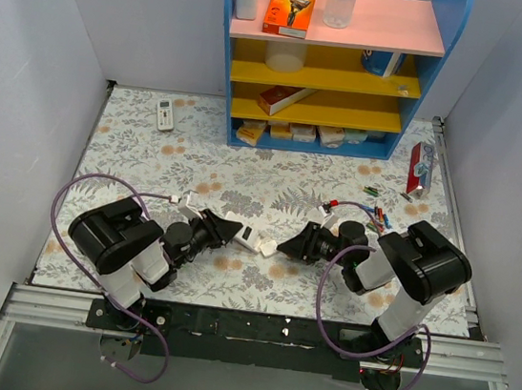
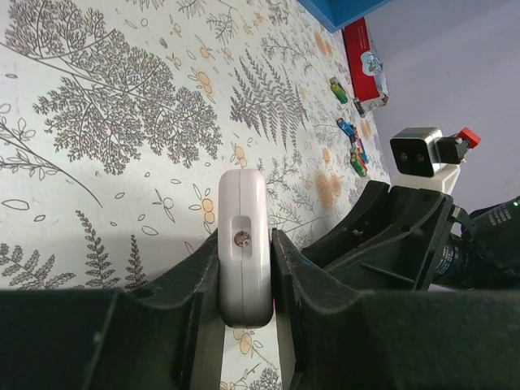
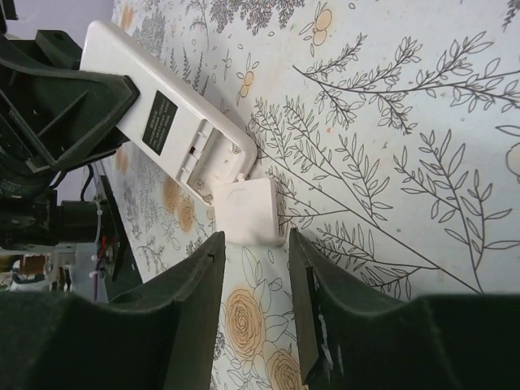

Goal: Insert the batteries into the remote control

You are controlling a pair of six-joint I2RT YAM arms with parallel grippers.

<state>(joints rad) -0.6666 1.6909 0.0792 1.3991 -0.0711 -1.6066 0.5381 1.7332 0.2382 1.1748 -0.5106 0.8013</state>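
Between pale walls (image 1: 26,78), floral tabletop (image 1: 292,175) under the remote control (image 1: 247,239), blue shelf (image 1: 224,75) behind

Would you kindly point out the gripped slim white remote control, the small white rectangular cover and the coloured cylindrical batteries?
remote control (image 3: 162,120): right wrist view, back.
cover (image 3: 248,213): right wrist view, centre.
batteries (image 1: 377,213): top view, cluster middle.

the remote control (image 2: 242,272) shows only its end face in the left wrist view, the rest buried between the fingers of the left gripper (image 2: 245,236). its button face is turned away in every view. the batteries (image 1: 379,215) near the surface's right edge are too small to count. whether the right gripper (image 3: 256,240) pinches the white battery cover (image 3: 248,207) cannot be told.
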